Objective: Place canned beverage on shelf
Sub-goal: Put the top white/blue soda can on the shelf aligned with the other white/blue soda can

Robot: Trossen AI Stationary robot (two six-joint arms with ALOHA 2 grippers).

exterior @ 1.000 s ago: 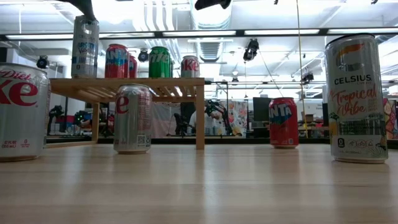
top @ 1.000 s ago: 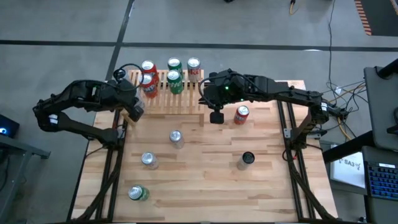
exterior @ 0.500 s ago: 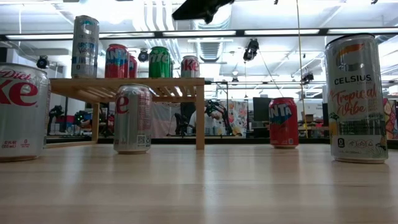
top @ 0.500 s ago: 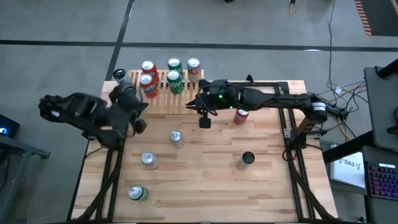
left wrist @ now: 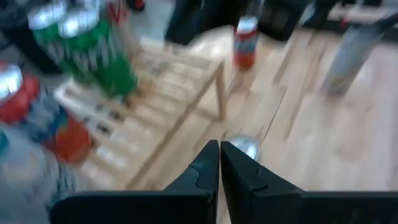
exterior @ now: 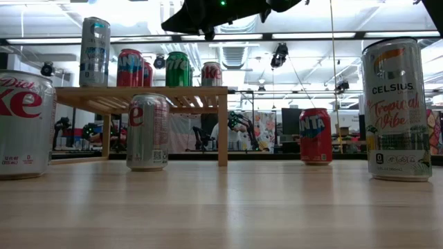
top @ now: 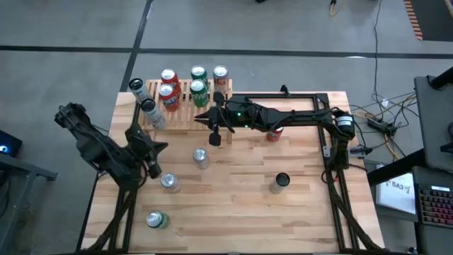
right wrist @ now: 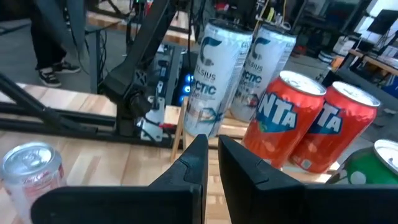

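The light-wood slatted shelf [top: 185, 108] stands at the table's far side and carries two tall silver cans [top: 148, 110], red cans [top: 168, 92], green cans [top: 198, 89] and a red-and-white can [top: 220, 75]. My right gripper [top: 205, 122] is shut and empty. It hangs in the air in front of the shelf and points toward the table's left, and its wrist view shows it [right wrist: 211, 155] facing the tall cans [right wrist: 214, 81]. My left gripper [top: 159, 149] is shut and empty, left of a silver cola can [top: 200, 156]; it also shows in its wrist view [left wrist: 219, 163].
Loose cans stand on the table: a silver one [top: 169, 182], a tall black-topped one [top: 281, 180], and a red one [top: 274, 132] partly under my right arm. A green can [top: 157, 219] stands near the front left. There is open wood at the front right.
My left gripper has drawn back from the shelf's left end toward the table's near-left, leaving the tall silver can standing there. My right gripper has moved toward the table's left along the front of the shelf.
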